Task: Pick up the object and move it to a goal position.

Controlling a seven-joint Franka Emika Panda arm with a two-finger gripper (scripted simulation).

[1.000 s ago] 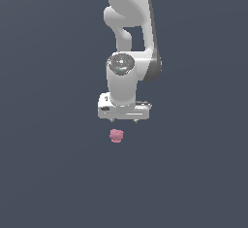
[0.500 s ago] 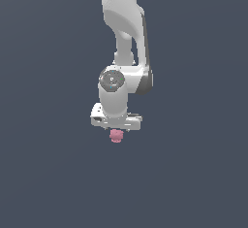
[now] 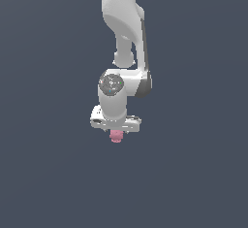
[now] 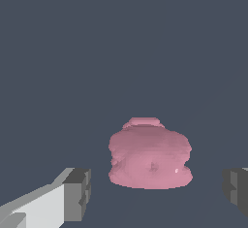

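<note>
The object (image 3: 116, 136) is a small pink lumpy blob on the dark grey floor; in the exterior view all but its top edge shows under the white hand. My gripper (image 3: 116, 131) hangs straight over it, fingers hidden behind the hand. In the wrist view the object (image 4: 149, 158) lies between the two grey fingertips (image 4: 77, 193), with a clear gap on each side. My gripper (image 4: 157, 190) is open and touches nothing.
The white arm (image 3: 123, 33) rises from the hand toward the top of the exterior view. Around the object there is only the flat dark grey floor (image 3: 193, 173).
The hand has come down over the object and shifted slightly toward the exterior view's left. The pink blob, fully visible below the hand before, is now covered by it only at its top edge.
</note>
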